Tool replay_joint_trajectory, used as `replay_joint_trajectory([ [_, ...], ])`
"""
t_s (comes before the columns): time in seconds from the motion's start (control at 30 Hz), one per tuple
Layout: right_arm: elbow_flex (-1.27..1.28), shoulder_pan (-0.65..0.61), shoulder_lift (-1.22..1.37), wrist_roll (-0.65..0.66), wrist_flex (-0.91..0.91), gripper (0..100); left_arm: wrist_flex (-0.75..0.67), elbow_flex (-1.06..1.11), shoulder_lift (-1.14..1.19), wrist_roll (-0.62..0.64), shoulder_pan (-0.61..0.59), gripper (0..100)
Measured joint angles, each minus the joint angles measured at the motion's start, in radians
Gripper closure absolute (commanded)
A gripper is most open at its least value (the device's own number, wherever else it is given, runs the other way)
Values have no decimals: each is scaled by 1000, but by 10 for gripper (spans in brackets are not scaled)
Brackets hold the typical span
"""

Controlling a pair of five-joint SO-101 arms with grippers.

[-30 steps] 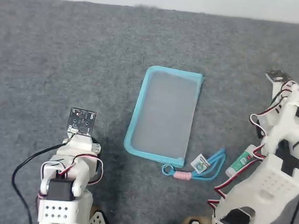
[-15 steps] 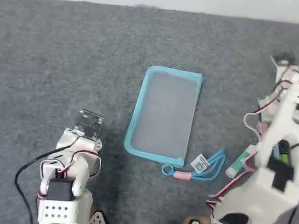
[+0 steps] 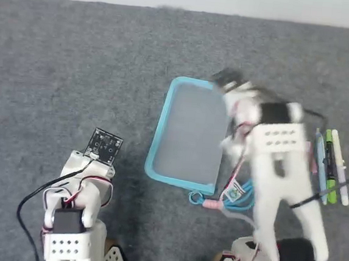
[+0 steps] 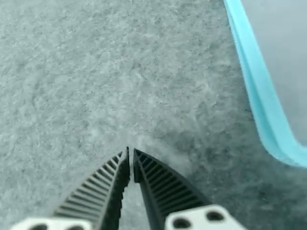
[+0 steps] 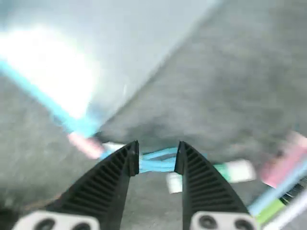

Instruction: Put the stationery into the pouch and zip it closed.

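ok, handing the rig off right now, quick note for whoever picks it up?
Left gripper: shut, empty, over bare mat beside the pouch edge.
Right gripper: open, above the pouch's blue cord, nothing gripped.
Things: pouch flat mid-table, looks empty; pens lie together on the mat, apart from the pouch; a green-and-white stick lies near the cord.
Done: nothing in the pouch yet.
Left: load all the stationery, then zip closed. Can't tell whether the zip is open.
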Motion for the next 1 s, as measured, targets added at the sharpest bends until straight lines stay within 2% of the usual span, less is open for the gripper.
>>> replay_joint_trajectory([
  [0.27, 288, -256, -173, -55, -86, 865, 0, 0, 0, 0, -49, 983],
  [0.43, 408, -304, -124, -104, -245, 865, 0, 0, 0, 0, -52, 983],
  [0.63, 362, -239, 89, -130, -377, 865, 0, 0, 0, 0, -52, 983],
  [1.0, -92, 66, 502, -87, -400, 864, 0, 0, 0, 0, -52, 983],
])
